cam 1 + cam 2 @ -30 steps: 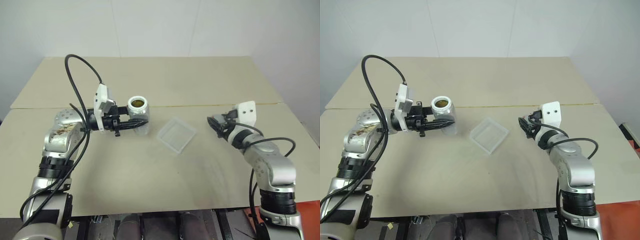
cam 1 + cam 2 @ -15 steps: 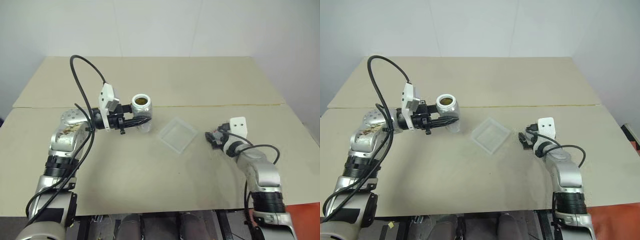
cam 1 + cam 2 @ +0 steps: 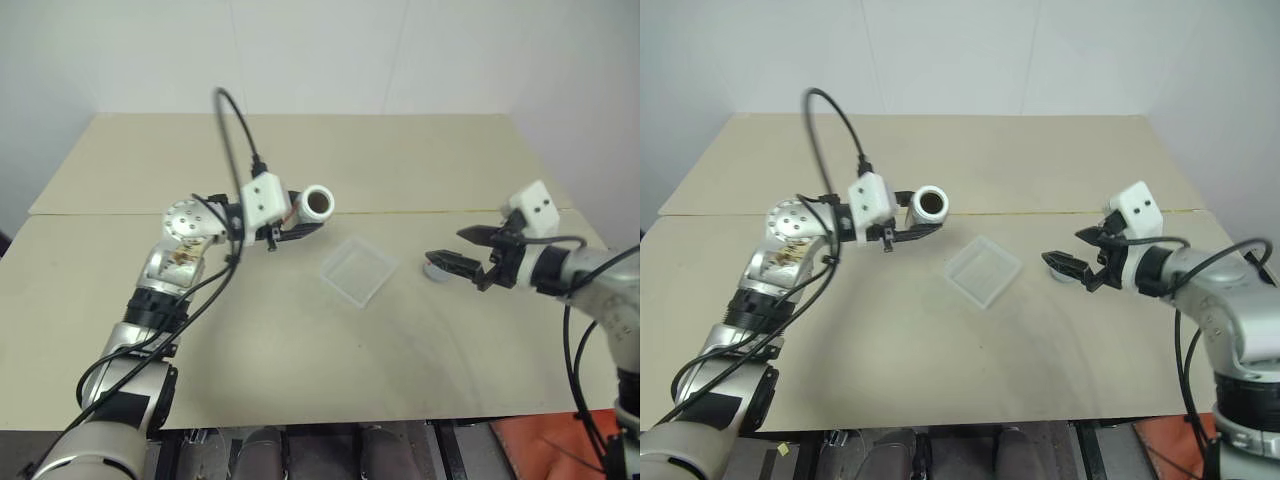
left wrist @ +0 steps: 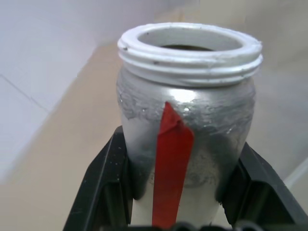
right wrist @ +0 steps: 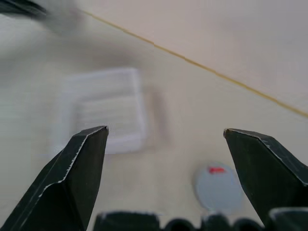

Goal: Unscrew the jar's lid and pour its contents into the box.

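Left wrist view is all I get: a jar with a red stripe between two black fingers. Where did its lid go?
Observer: The lid lies on the table, right of the box.
Operator: Is the other hand holding it?
Observer: No. The right gripper hangs open above it, apart from it.
Operator: Is my jar upright?
Observer: No. The jar is tipped on its side in the left gripper, mouth toward the box, not yet over it.

head stereo: down over table (image 3: 300, 340) | wrists: close, along fingers
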